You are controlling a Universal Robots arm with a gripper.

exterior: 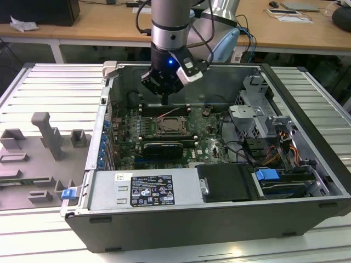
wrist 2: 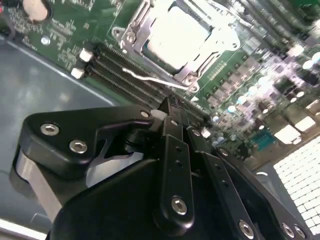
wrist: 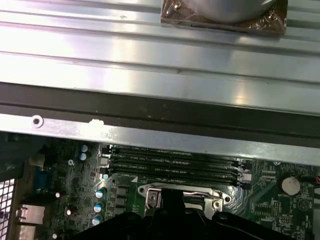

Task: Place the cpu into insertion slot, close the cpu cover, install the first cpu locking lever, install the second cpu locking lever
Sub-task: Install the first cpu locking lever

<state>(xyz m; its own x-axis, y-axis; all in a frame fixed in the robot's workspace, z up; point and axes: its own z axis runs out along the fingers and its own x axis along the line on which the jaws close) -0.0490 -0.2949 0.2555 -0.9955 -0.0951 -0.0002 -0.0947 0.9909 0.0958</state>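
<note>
The gripper (exterior: 166,100) hangs inside the open computer case (exterior: 307,219), its black fingers (wrist 2: 175,120) drawn together to a narrow tip with nothing seen between them; it looks clenched and empty. In the second wrist view that tip sits over the long black memory slots (wrist 2: 125,75), just beside the insertion slot (wrist 2: 172,42), not touching the socket as far as can be told.

In the exterior view the insertion slot sits near the middle of the green motherboard (exterior: 126,134), just below the gripper. The cpu (wrist 2: 177,32) already lies in it, its pale metal top glaring bright through the window of the cpu cover (wrist 2: 131,34), which appears to lie flat over the chip. A thin wire lever (wrist 2: 150,79) runs along the socket edge nearest the memory slots and seems raised off the board, so by my judgement it is not yet latched; the other lever cannot be made out.

The lever is likely stiff and springy, thin and slick, and best pushed near its free bent end rather than gripped mid-length. The cover is thin sheet metal, light but easily bent. The chip beneath is light and fragile.

Beyond the motherboard, the power supply (exterior: 148,189) fills the case's near edge, and drive bays (exterior: 263,118) stand at the exterior view's right.
</note>
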